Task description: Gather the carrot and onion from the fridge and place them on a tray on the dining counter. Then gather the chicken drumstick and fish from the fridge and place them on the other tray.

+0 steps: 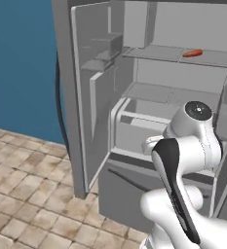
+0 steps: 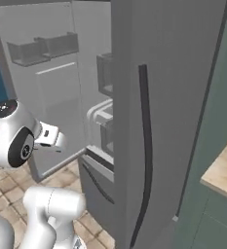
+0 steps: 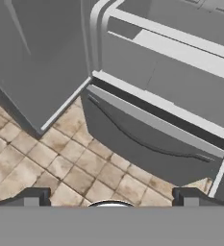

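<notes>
The carrot (image 1: 192, 53) lies just right of the middle of the upper fridge shelf (image 1: 154, 52), well apart from the gripper (image 3: 111, 201), whose jaws stand fully open and empty, probably ready for reaching in.

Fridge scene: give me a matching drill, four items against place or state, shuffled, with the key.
Items:
1. carrot
2. left fridge door
3. freezer drawer
4. pincer

Place or state:
A. closed, below the open compartment
B. swung open, bins on its inner face
C. lying on an upper shelf
D. open, holding nothing, above the floor tiles

Pairs: 1-C, 2-B, 3-A, 4-D
</notes>
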You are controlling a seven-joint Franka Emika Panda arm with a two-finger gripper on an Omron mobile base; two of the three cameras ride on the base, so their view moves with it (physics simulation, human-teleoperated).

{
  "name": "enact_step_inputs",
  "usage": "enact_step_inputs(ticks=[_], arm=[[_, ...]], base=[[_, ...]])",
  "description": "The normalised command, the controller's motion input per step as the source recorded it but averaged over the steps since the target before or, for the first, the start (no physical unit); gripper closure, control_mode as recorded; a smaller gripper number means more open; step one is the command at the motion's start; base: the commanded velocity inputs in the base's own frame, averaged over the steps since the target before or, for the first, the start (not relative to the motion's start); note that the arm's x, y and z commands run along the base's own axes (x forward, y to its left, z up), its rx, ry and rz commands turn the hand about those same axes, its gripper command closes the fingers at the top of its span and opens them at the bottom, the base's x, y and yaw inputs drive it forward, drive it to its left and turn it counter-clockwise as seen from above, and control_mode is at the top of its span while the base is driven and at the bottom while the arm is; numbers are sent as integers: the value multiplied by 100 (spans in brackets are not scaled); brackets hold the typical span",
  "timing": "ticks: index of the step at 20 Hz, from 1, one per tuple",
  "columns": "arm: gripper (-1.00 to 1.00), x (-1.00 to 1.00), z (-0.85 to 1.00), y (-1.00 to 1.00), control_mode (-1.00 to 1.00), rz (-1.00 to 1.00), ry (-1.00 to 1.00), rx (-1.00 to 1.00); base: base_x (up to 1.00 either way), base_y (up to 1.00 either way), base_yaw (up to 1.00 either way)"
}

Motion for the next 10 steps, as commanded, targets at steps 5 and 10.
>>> enact_step_inputs(ticks=[5,10], arm=[[-100,0,0,0,100,0,0,0],[-100,0,0,0,100,0,0,0]], base=[[17,46,-45],[19,45,-47]])
